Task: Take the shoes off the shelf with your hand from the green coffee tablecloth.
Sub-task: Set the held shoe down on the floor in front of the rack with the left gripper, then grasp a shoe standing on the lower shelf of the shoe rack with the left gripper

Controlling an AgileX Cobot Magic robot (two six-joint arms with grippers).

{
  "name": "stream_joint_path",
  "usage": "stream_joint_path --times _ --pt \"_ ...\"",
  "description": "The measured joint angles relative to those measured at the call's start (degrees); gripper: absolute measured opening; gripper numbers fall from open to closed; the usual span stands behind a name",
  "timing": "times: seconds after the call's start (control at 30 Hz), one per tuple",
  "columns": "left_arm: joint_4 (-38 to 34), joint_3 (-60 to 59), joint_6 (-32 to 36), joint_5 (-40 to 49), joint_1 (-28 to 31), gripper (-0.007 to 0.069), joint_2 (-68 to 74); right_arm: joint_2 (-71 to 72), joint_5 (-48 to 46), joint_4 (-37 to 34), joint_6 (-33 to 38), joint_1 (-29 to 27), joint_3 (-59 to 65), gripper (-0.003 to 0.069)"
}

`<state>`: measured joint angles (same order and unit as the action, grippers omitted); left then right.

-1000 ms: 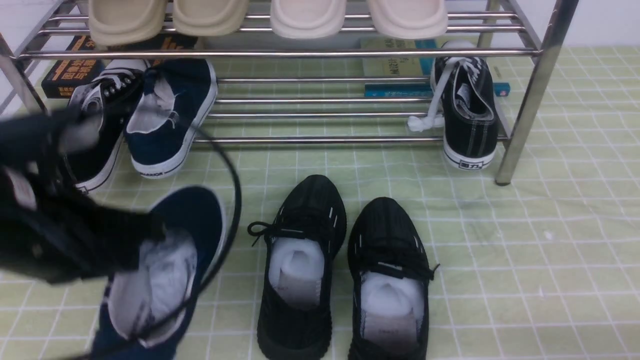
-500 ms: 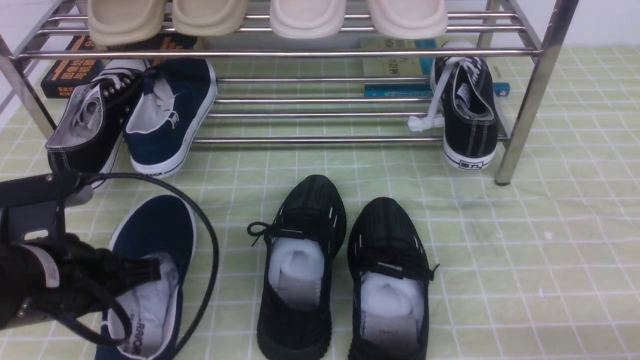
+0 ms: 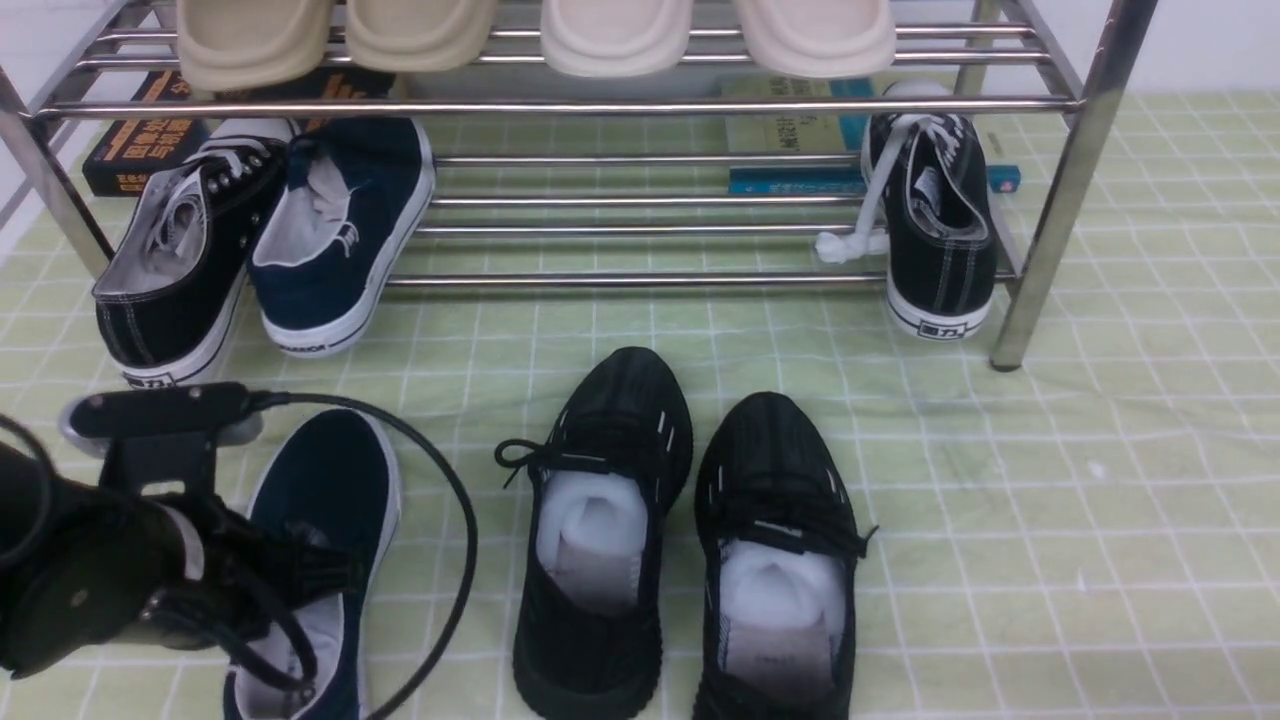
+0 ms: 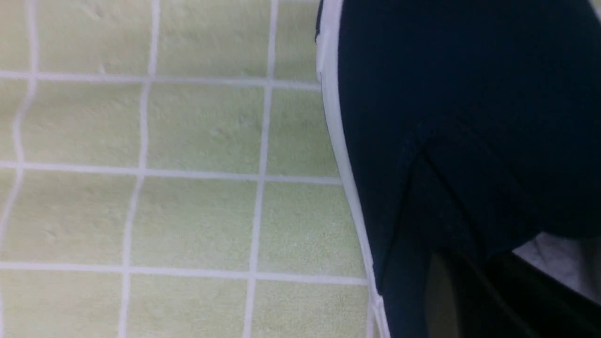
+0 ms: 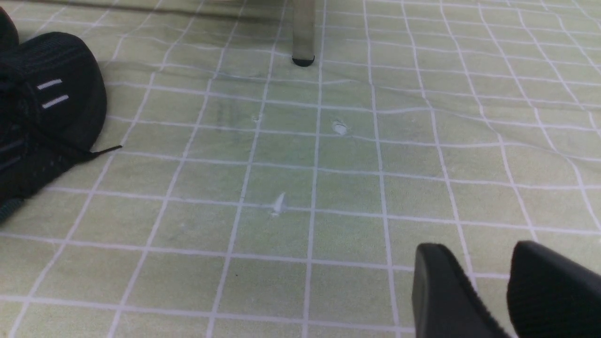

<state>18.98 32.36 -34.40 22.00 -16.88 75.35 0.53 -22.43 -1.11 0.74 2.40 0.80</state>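
One navy slip-on shoe with a white sole lies toe-forward low on the green coffee tablecloth at the near left. My left gripper, the hand, is shut on its side wall at the collar, one finger inside by the white paper. The left wrist view shows the same navy shoe beside the cloth. The other navy shoe sits on the lower tier of the chrome shelf, heel toward me. My right gripper hovers open over bare cloth, holding nothing.
A pair of all-black knit sneakers stands on the cloth in the middle. Black lace-up sneakers sit at the shelf's left and right. Beige slippers are on the top tier, with books behind. A shelf leg is ahead of the right gripper.
My left gripper has carried the navy shoe down and toward the near left. The shoe now sits low on the cloth; nothing else has moved.
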Motion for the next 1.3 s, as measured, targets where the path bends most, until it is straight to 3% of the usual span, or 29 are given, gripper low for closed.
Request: stream_joint_path --times 0.37,0.57,0.63,0.87,1.07,1.17,1.3 --pt "0.48 2.44 -1.36 9.18 0.00 0.0083 -3.62 0.00 0.00 0.00 0.00 0.00 0.00 0.0237" --pt "0.70 3.96 -1.43 19.12 0.00 0.0206 -9.20 0.00 0.00 0.00 0.00 0.00 0.00 0.0237" --pt "0.82 4.73 -1.50 21.45 0.00 0.0279 -11.68 0.00 0.00 0.00 0.00 0.00 0.00 0.0237" --pt "0.65 8.98 -1.55 23.85 0.00 0.0336 -14.13 0.00 0.00 0.00 0.00 0.00 0.00 0.0237" --pt "-3.94 18.49 -1.34 29.20 0.00 0.0227 -13.85 0.00 0.00 0.00 0.00 0.00 0.00 0.0237" --pt "-5.14 28.05 2.06 33.02 0.00 0.0032 -10.21 0.00 0.00 0.00 0.00 0.00 0.00 0.0237" --pt "-5.45 33.44 4.47 36.15 0.00 0.0001 -4.80 0.00 0.00 0.00 0.00 0.00 0.00 0.0237"
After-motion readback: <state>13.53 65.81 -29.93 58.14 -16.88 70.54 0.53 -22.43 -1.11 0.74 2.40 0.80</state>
